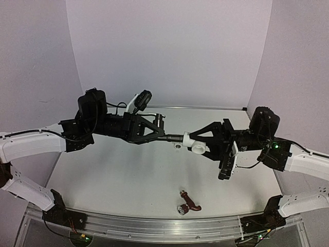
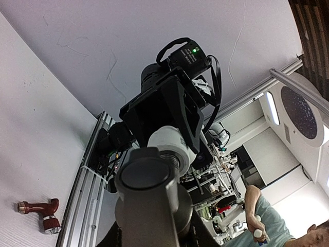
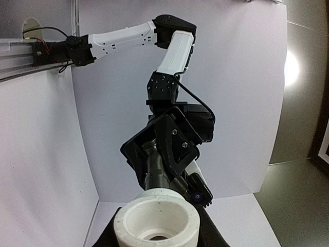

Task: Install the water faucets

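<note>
White walls [image 1: 169, 51] close around a white table [image 1: 128, 180], and an aluminium rail [image 1: 154, 224] runs along its near edge. Two white and black arms reach toward each other from both sides and meet over the middle of the table. Any lettering on them is too small to read; only a green light shows on the right wrist.

The left gripper [image 1: 163, 135] is closed tight around the dark grey faucet [image 1: 174, 137] and holds it level, pointing to the right. The right gripper [image 1: 204, 143] is clamped on a white elbow fitting [image 1: 197, 146], one round opening facing its own wrist camera. The tip of the dark grey faucet touches the mouth of this fitting; whether it is already inside, I cannot tell.

The reddish-brown faucet [image 1: 189, 204] lies alone on the table near the rail, well apart from both grippers, its silvery round end toward the rail.
</note>
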Available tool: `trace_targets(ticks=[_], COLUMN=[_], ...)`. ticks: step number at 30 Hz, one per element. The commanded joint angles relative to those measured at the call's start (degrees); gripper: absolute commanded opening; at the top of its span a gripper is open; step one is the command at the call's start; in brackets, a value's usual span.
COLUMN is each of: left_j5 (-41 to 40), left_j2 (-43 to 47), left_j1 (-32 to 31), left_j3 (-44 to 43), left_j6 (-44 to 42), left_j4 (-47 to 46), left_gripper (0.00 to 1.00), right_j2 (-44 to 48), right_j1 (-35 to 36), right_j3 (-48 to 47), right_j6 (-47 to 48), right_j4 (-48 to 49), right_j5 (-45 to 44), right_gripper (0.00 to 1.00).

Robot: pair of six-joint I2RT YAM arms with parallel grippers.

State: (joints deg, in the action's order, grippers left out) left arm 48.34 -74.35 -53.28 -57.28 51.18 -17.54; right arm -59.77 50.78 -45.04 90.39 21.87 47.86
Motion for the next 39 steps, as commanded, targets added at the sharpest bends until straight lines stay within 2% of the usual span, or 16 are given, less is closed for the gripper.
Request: trace_targets(ticks=[1, 8, 16, 20, 25, 32, 35, 37, 39], left_j5=[3.2, 5.5, 7.4, 3.5, -4.5, -4.9, -6.7, -8.5, -11.2], left_j2=[-1.4, -1.5, -2.6, -0.3, 2.4, 3.5, 5.0, 5.4, 5.8], left_j1=[-1.6, -1.7, -1.7, -1.6, -1.7, -1.7, -1.6, -1.7, -1.7], left_j3=[-3.6, -4.9, -5.4, -3.3, -1.1, -0.4, -0.1, -0.1, 0.5], left_j6=[-7.0, -9.0, -7.5, -6.2, -4.2, -4.6, -4.7, -4.1, -2.7], left_j4=[2.0, 4.6, 4.7, 2.6, 0.3, 0.7, 0.9, 0.9, 0.3], left_gripper=[0.00, 0.00, 0.00, 0.00, 0.00, 0.00, 0.00, 0.00, 0.00], right_j2=[1.0, 1.3, 1.6, 1.8, 1.7, 2.2, 2.2, 2.1, 1.8], right_j1=[0.8, 0.8, 0.8, 0.8, 0.8, 0.8, 0.8, 0.8, 0.8], right_j3=[-3.6, -2.4, -0.3, -0.5, 0.2, 0.2, 0.4, 0.5, 0.5], right_j6=[-6.0, -2.0, 5.3, 2.9, -3.2, -9.0, -9.3, -9.3, -9.2], right_j4=[2.3, -0.2, -0.8, -1.2, -1.1, -1.1, -1.1, -1.1, -1.1], right_j5=[2.7, 4.9, 6.4, 4.3, -3.0, -5.9, -7.0, -8.0, -9.1], right_gripper=[0.00, 0.00, 0.00, 0.00, 0.00, 0.00, 0.05, 0.13, 0.16])
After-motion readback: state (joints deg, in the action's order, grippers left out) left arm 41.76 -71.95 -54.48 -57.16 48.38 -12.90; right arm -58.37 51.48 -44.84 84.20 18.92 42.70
